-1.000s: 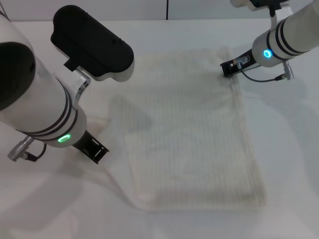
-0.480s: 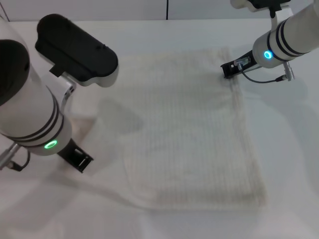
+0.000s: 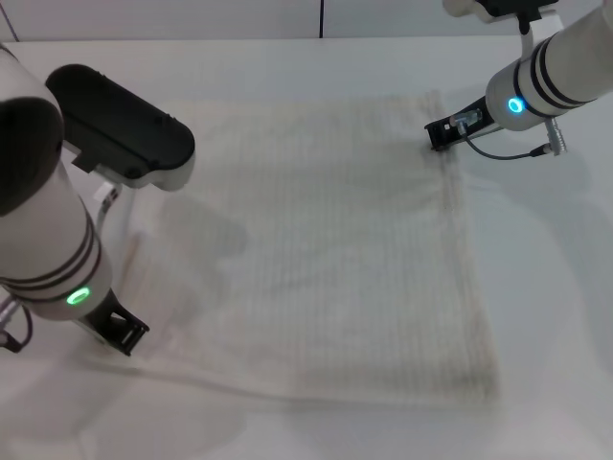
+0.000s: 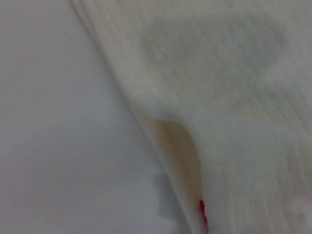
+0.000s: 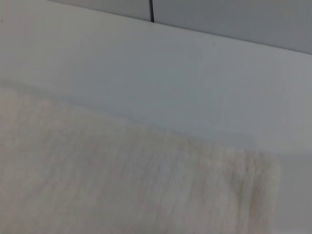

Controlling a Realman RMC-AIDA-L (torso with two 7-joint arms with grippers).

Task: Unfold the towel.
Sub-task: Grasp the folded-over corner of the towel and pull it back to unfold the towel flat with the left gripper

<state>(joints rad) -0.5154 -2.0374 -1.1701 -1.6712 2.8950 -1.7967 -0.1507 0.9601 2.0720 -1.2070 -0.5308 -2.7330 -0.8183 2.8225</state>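
The towel (image 3: 354, 259) is a large cream-white ribbed cloth lying mostly flat on the white table (image 3: 556, 316). Its left part is drawn out toward the front left in a thin layer. My left gripper (image 3: 120, 331) is at the front left, shut on the towel's edge, which rises in a fold in the left wrist view (image 4: 170, 141). My right gripper (image 3: 439, 134) is at the towel's far right corner, shut on it. The right wrist view shows that corner of the towel (image 5: 97, 175) on the table.
A grey wall with a dark vertical seam (image 3: 320, 17) runs behind the table's far edge. The left arm's black wrist housing (image 3: 120, 125) hangs over the towel's left side and hides part of it.
My left arm has moved toward the front left, dragging the towel's upper layer with it, so the cloth is spread wider to the left. The right arm has not moved.
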